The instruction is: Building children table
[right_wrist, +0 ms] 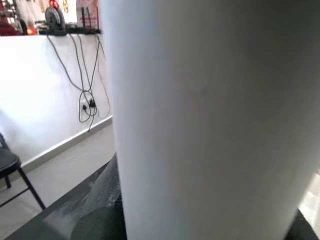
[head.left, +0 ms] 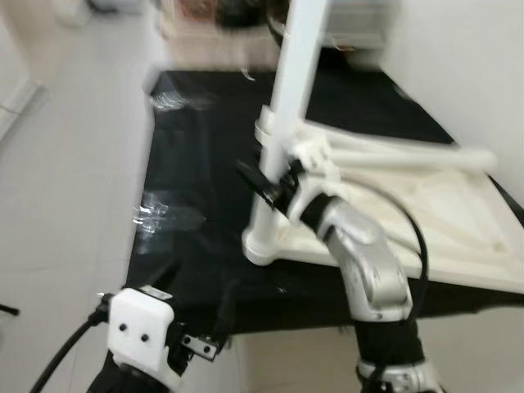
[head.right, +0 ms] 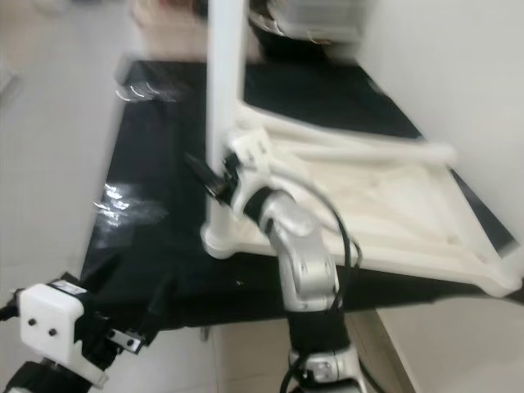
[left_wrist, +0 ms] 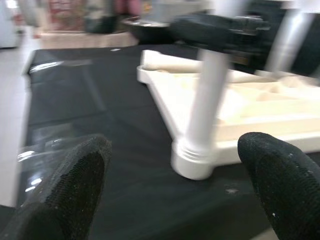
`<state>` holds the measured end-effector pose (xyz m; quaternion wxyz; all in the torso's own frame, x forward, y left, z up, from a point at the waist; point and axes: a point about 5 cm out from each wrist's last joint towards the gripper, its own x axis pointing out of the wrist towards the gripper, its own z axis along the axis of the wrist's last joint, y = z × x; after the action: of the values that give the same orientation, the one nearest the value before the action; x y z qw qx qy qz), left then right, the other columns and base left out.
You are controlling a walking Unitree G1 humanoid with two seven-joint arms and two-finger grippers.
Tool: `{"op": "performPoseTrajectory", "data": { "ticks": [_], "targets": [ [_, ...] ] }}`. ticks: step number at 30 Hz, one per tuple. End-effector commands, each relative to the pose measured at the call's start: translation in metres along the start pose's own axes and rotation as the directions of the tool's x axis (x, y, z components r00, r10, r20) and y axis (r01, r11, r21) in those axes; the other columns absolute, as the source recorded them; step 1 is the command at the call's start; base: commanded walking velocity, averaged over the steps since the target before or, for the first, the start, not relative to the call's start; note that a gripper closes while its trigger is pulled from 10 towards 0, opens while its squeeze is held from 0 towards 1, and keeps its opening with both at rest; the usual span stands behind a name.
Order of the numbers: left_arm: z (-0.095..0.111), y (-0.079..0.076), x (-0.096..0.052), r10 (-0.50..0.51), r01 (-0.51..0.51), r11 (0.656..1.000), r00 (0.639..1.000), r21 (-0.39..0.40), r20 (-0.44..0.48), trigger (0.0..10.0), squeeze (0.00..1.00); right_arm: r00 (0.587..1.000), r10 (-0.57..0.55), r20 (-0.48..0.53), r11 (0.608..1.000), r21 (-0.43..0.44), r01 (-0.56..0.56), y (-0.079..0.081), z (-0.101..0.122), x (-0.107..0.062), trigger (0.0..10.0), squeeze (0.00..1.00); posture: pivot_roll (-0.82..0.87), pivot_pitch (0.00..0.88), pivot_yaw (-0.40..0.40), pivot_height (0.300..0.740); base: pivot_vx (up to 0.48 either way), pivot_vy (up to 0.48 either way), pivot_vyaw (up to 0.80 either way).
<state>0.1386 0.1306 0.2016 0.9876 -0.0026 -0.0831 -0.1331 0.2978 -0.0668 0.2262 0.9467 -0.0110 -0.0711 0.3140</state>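
Nearest, low at the left, the left gripper (left_wrist: 170, 185) hangs just off the near edge of the black mat (head.left: 196, 188). Its two black fingers (left_wrist: 75, 175) are spread wide with nothing between them, aimed at the base of the standing leg.

Just beyond, the right gripper (head.left: 274, 187) reaches in from the near right and grips the upright white table leg (head.left: 286, 106) partway up, its fingers closed around the tube. This leg stands in the near-left corner socket (head.left: 262, 246) of the upside-down white tabletop (head.left: 442, 221), which lies on the right half of the mat.

Farther back, a second white leg (head.left: 409, 151) lies flat across the far edge of the tabletop.

The step in hand looks like seating or twisting the upright leg home. Next, probably, the right gripper must release without tipping it, then the lying leg needs lifting to another corner.
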Motion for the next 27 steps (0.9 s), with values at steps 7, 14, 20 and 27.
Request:
{"op": "performPoseTrajectory", "data": {
  "ticks": [7, 14, 20, 27],
  "targets": [
    [-0.002, 0.001, 0.005, -0.003, 0.003, 1.000, 1.000, -0.012, -0.003, 10.0, 0.00, 0.987, 0.090, -0.131, 0.995, 0.060, -0.082, 0.007, -0.027, 0.015, 10.0, 0.00, 0.08, 0.167, -0.078, 0.740, 0.000, 0.000, 0.00],
    [-0.002, 0.003, 0.006, 0.004, -0.004, 1.000, 1.000, -0.013, 0.000, 10.0, 0.00, 0.934, 0.358, -0.022, 0.932, 0.068, -0.356, 0.022, 0.001, 0.008, 10.0, 1.00, 0.09, 0.167, -0.064, 0.740, 0.000, 0.000, 0.00],
    [-0.001, 0.002, 0.006, 0.008, -0.008, 1.000, 1.000, -0.020, 0.000, 10.0, 0.00, 0.805, 0.592, -0.042, 0.801, -0.082, -0.593, -0.008, 0.018, 0.004, 10.0, 1.00, 0.10, 0.169, -0.069, 0.740, 0.000, 0.000, 0.00],
    [-0.001, 0.003, 0.004, 0.012, -0.013, 1.000, 1.000, -0.018, -0.004, 10.0, 0.00, 0.705, 0.708, -0.045, 0.698, -0.112, -0.708, -0.035, 0.042, 0.018, 10.0, 0.00, 0.11, 0.182, -0.066, 0.740, 0.000, 0.000, 0.00]
  ]
}}
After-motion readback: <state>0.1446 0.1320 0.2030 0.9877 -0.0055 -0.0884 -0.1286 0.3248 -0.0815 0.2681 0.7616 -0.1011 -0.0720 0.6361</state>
